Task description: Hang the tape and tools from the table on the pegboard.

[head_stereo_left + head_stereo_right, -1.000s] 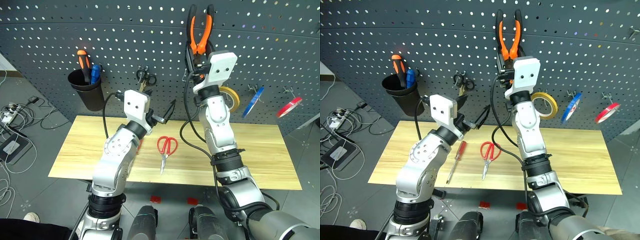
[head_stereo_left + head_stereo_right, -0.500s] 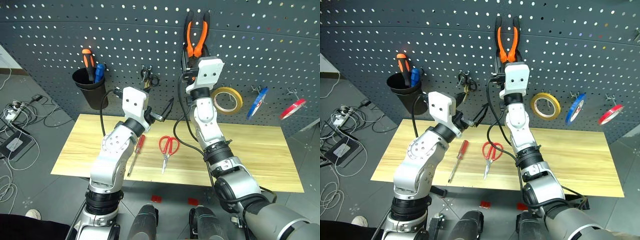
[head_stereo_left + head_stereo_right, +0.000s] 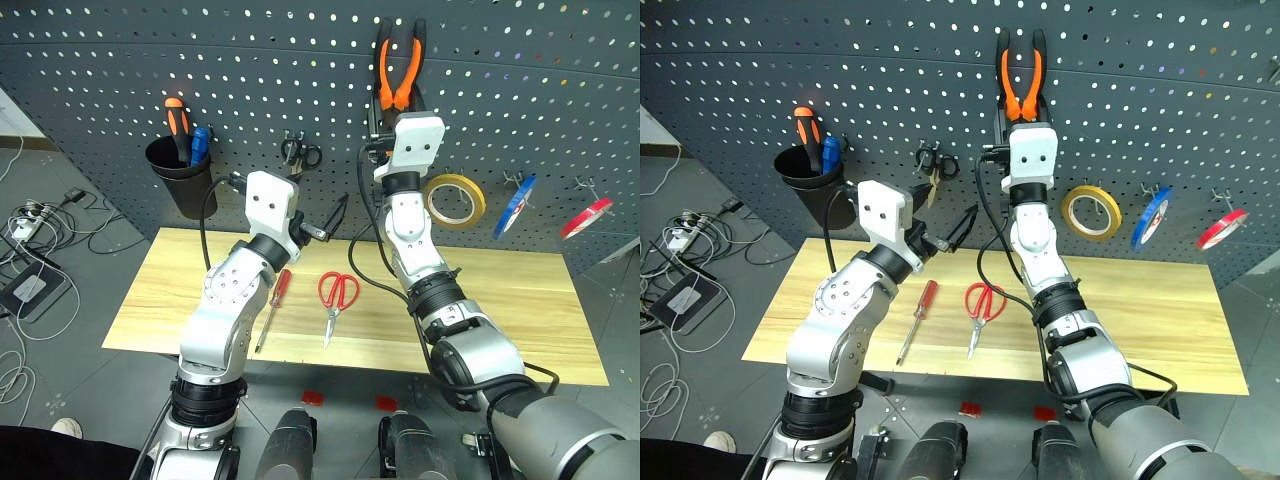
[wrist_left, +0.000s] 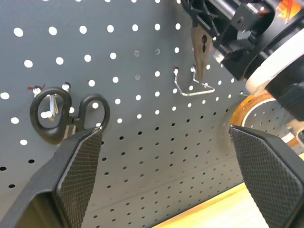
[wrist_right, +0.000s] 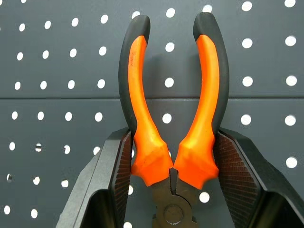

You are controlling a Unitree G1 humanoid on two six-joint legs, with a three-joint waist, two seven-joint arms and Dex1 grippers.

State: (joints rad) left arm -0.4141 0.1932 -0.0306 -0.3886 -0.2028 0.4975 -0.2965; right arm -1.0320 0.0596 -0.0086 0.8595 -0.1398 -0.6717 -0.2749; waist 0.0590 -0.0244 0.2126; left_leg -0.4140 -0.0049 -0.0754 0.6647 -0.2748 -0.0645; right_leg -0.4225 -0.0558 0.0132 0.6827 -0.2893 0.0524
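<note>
My right gripper (image 5: 173, 156) is shut on the pliers (image 5: 173, 109), its pads clamping the orange-and-black handles low down. The handles point up against the pegboard (image 3: 230, 70). The pliers' nose (image 4: 199, 47) hangs just above a wire hook (image 4: 192, 85). The red-handle scissors (image 3: 335, 292) and the slim dark-red screwdriver (image 3: 272, 300) lie on the wooden table (image 3: 520, 310). The blue tape (image 3: 516, 205) hangs on the board at the right. My left gripper (image 4: 166, 137) is open and empty, held above the table facing the board.
A black cup (image 3: 178, 180) with two screwdrivers hangs at the board's left. Small black scissors (image 4: 66, 114) hang near the middle. A yellow roll (image 3: 453, 200) and a thin red roll (image 3: 585, 216) hang to the right. Cables lie on the floor at the left.
The right arm has shifted, bringing the pliers slightly lower and closer to the board. The left arm has kept still. The camera view has shifted a little.
</note>
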